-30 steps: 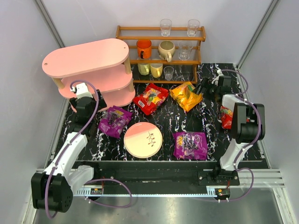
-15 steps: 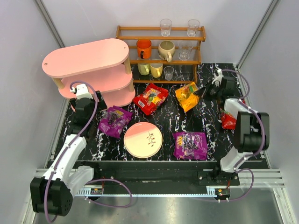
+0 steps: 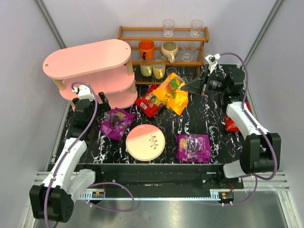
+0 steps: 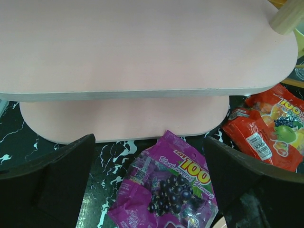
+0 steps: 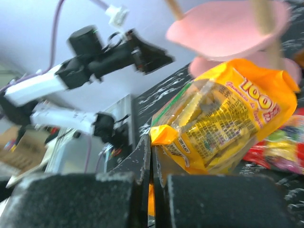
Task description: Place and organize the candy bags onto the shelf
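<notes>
Here, marbled tabletop [image 3: 211, 124], pink shelf [image 3: 88, 58], pale walls [image 3: 95, 21]

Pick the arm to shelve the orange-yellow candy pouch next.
Right. The right hand is shut on the glossy orange-yellow candy pouch, raised near the pink three-tier shelf. The left hand is open and empty, by a glossy purple candy pouch.

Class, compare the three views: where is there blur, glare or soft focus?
Top view: sharp, evenly lit. Left wrist view: the left claw is dark and soft at the bottom edge; the shelf looks washed pale. Right wrist view: the right claw, shut on the orange-yellow bag, is blurred close up; the bag's plastic glints.
</notes>
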Controlling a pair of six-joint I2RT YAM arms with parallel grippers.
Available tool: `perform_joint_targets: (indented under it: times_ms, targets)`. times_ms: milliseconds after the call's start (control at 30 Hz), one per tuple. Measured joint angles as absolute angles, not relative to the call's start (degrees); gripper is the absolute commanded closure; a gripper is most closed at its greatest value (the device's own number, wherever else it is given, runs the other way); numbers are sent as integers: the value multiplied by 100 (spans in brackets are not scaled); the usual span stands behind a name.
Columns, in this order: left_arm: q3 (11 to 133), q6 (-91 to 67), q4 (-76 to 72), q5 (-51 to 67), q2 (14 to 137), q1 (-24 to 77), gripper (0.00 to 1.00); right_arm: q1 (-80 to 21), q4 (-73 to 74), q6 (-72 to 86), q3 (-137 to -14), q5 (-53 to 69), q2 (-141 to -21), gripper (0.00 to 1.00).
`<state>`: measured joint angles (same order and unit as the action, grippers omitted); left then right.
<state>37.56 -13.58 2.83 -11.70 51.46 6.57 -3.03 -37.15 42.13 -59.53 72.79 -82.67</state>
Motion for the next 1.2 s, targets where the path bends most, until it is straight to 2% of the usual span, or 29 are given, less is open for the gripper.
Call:
perform_joint_targets:
  times_ms: [133,200,333,533,733,967,1200]
  targets:
    - [3756,-1361,346,-1090,5024,657,1,-725,-3854,4480,-6464,7629,-8267,100]
    - [3756,-1358,353,-1061,4915,657,1,-891,-3293,4215,-6921,7415,-8267,100]
    - [3756,-1358,412,-1035,4718,657,1,-1358,-1535,3376,-8213,6123,-8307,100]
    - [3756,-1358,480,-1002,4501,657,1,-2204,-342,2934,-10171,4071,-8788,100]
    - [3756,-1358,602,-961,4383,657,1,-3020,674,2604,-12252,2711,-10079,100]
    - [3756,-1361,725,-888,4320,657,1,-3588,1693,2390,-15384,1859,-12525,100]
    - [3756,-1361,777,-851,4119,657,1,-3846,1146,2499,-15485,1431,-13190,100]
